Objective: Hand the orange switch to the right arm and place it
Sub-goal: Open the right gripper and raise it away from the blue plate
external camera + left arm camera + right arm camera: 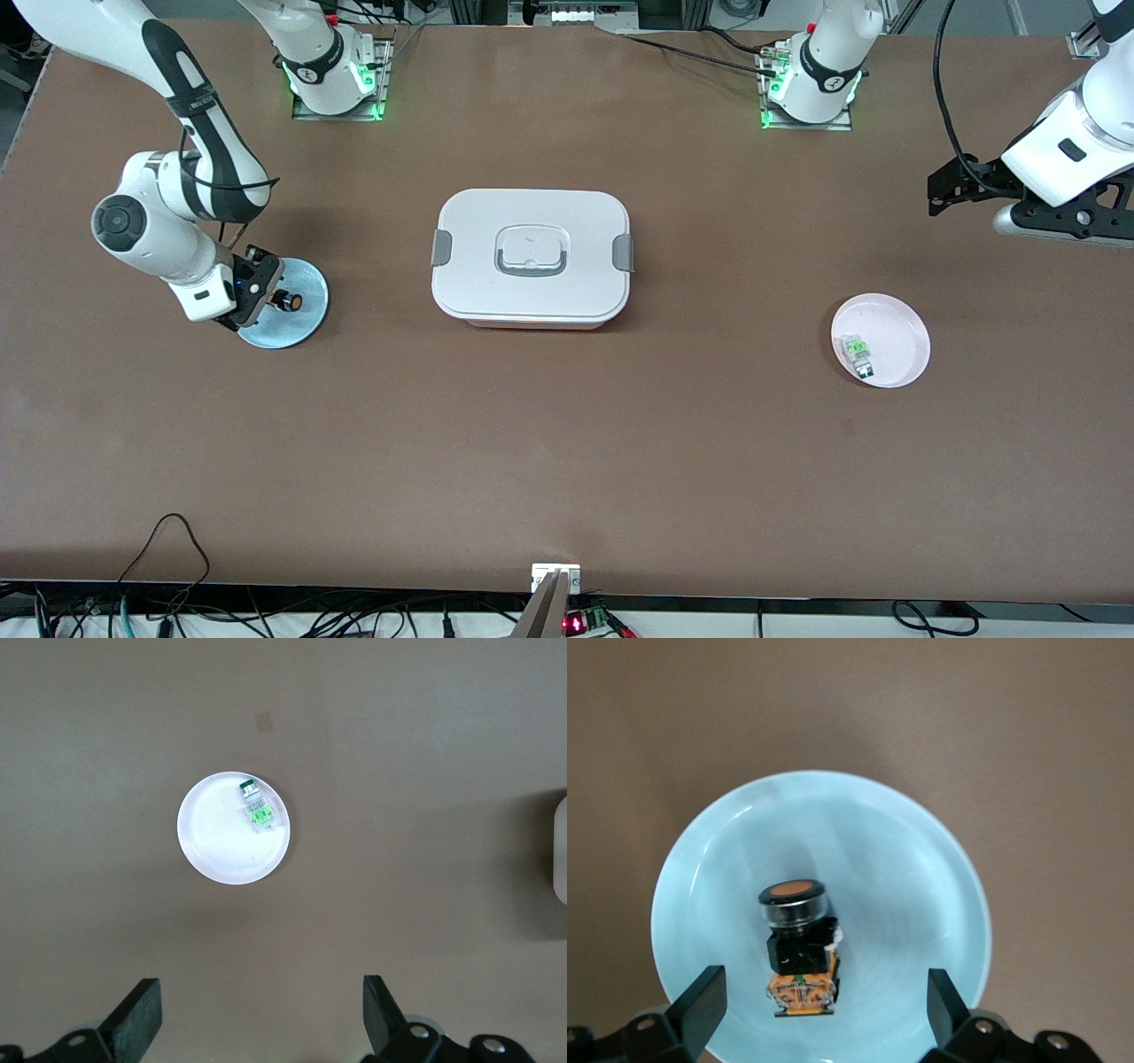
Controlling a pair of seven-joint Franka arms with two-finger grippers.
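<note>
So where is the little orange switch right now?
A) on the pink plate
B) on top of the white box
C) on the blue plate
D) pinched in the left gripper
C: the orange switch lies on the blue plate, with the right gripper open above it, not pinching it.
</note>
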